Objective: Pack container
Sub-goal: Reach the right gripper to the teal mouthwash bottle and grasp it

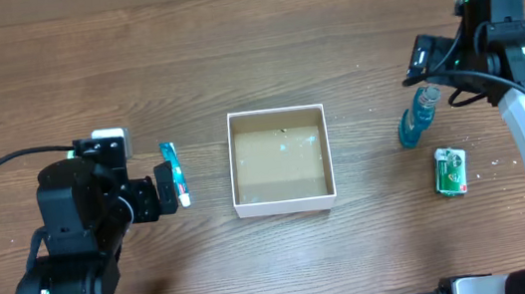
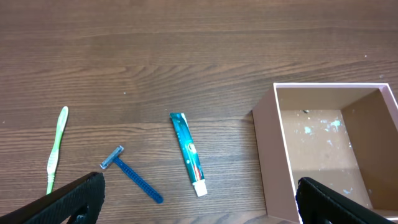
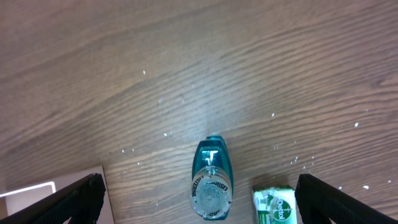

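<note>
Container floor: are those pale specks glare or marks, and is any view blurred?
Overhead: pale flecks on the container floor, glare or marks unclear. Left wrist: same flecks, sharply focused. Right wrist: similar flecks on the table around the blue bottle, wood slightly soft.

The container (image 1: 275, 170) is open on top, with bare table (image 1: 265, 46) at its 12 and 6 o'clock, but a toothpaste tube (image 1: 176, 174) lies at 9 o'clock, and a blue bottle (image 1: 418, 118) and a green packet (image 1: 450, 170) at 3.

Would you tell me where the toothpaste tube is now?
In the left wrist view, the toothpaste tube lies flat left of the container, between it and the blue razor, touching neither.
</note>
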Action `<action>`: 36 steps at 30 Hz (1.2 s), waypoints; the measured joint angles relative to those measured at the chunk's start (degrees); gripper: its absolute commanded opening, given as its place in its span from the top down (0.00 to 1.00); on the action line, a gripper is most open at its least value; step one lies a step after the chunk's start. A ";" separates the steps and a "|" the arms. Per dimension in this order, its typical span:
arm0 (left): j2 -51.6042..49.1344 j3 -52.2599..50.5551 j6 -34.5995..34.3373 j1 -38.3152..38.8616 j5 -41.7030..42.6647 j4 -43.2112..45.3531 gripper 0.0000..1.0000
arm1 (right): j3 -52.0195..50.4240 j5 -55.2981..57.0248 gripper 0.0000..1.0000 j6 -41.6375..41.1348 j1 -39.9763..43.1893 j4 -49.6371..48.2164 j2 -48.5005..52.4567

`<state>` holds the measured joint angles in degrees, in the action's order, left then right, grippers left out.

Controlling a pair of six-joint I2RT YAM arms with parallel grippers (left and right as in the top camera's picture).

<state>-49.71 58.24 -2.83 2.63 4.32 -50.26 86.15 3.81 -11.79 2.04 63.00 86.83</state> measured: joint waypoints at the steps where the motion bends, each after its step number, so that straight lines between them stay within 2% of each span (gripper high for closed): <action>1: -0.09 0.00 0.00 0.02 0.00 0.00 0.00 | 0.00 -0.07 0.00 -0.02 0.00 0.11 0.31; 9: -0.07 0.00 0.00 0.00 0.00 -0.02 0.00 | -0.63 -0.44 0.00 -0.17 0.00 1.92 2.14; 14: -0.07 0.00 0.00 0.02 0.00 -0.22 0.00 | -3.80 -0.44 0.00 -0.17 0.00 1.20 8.20; 16: -0.07 0.00 0.00 0.00 0.00 -0.42 0.00 | -4.81 -0.46 0.06 -0.17 0.00 1.07 10.16; 19: -0.07 0.00 0.00 0.00 0.00 -0.42 0.00 | -4.96 -0.48 0.28 -0.28 0.00 1.05 13.14; 23: -0.07 0.00 0.00 0.02 0.00 -0.42 0.00 | -5.09 -0.61 0.46 -0.42 0.00 1.05 13.64; 25: -0.07 0.00 0.00 0.02 0.00 -0.42 0.00 | -5.11 -0.63 0.52 -0.37 0.00 1.18 13.64; 28: -0.07 0.00 0.00 0.00 0.00 -0.42 0.00 | -5.11 -0.61 0.56 -0.24 0.00 1.55 13.64; 32: -0.07 0.00 0.00 0.00 0.00 -0.42 0.00 | -5.11 -0.63 0.77 -0.20 0.00 1.66 13.64; 34: -0.07 0.00 0.00 0.02 0.00 -0.42 0.00 | -5.11 -0.66 0.93 -0.20 0.00 1.79 13.64; 36: -0.07 0.00 0.00 0.02 0.00 -0.42 0.00 | -4.94 -0.61 0.96 -0.20 0.00 2.75 13.64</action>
<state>-49.78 58.24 -2.83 2.66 4.32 -50.68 81.21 3.20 -11.99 2.04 65.76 100.47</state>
